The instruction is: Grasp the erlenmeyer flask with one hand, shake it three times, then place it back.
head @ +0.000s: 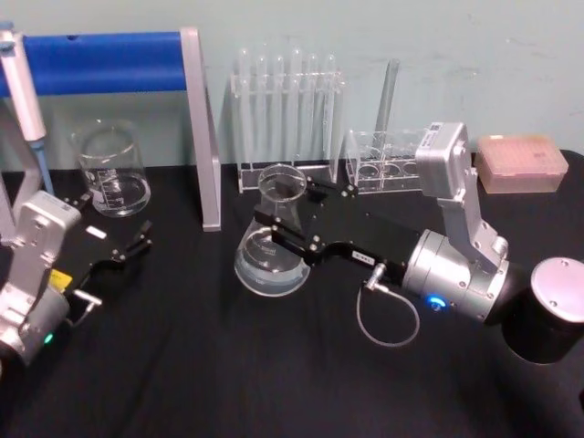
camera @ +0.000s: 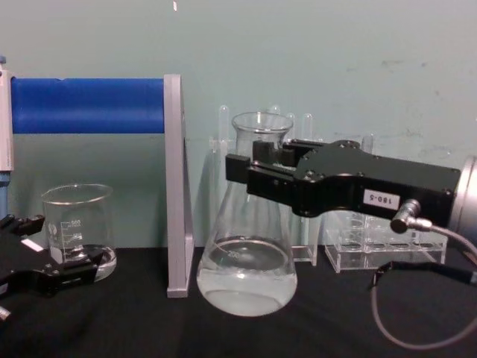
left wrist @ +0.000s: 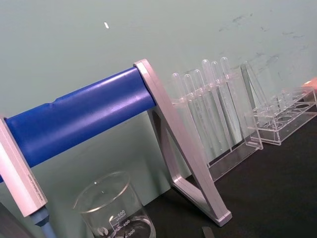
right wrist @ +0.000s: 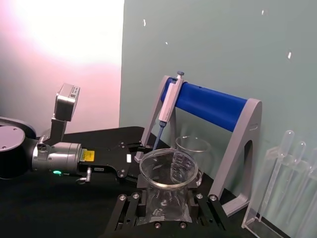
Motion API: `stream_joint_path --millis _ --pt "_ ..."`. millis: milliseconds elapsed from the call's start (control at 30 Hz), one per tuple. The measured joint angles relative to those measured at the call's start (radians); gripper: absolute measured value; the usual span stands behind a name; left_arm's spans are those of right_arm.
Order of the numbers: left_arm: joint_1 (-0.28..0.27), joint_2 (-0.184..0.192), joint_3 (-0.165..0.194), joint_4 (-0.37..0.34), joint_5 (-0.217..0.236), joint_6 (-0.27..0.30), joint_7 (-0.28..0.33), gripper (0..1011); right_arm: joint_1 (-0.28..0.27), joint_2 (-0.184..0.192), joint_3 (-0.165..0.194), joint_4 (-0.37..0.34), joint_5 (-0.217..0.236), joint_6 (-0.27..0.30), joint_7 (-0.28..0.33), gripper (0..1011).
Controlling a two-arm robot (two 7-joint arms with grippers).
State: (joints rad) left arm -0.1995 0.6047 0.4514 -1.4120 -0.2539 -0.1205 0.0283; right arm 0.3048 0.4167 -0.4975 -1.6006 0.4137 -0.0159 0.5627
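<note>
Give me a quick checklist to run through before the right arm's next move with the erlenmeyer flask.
1. Grip: the right gripper has its fingers against both sides of the erlenmeyer flask neck: ok.
2. Flask upright: ok.
3. Liquid sits low in the wide base, far under the rim: ok.
4. Flask base resting on the black table or lifted off it: cannot tell.
5. Side room: the grey stand leg is close to the flask but apart from it: ok, though shake with care.
6. Left gripper parked by the beaker, apart from the flask: ok.
</note>
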Motion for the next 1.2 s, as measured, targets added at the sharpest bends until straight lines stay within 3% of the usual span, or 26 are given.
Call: stream_joint_path --millis 133,267,633,733,967,1200 --pt "0.000 0.000 0.000 0.000 0.000 0.000 0.000 1001 0.001 -0.001 0.009 0.011 0.006 -0.007 -0.022 449" --pt "0.000 0.000 0.000 0.000 0.000 0.000 0.000 1001 -0.006 -0.001 0.043 0.020 0.007 -0.010 -0.072 449" --pt "0.000 0.000 0.000 0.000 0.000 0.000 0.000 1001 -0.077 0.019 0.218 0.002 -0.052 0.005 -0.304 449" --pt "0.000 0.000 0.000 0.000 0.000 0.000 0.000 1001 -0.097 0.023 0.256 -0.011 -0.067 0.014 -0.344 449" --pt "0.000 0.000 0.000 0.000 0.000 0.000 0.000 1001 -0.118 0.019 0.289 -0.024 -0.079 0.027 -0.362 449" --pt "0.000 0.000 0.000 0.000 0.000 0.000 0.000 1001 -0.109 0.001 0.265 -0.030 -0.081 0.029 -0.287 449"
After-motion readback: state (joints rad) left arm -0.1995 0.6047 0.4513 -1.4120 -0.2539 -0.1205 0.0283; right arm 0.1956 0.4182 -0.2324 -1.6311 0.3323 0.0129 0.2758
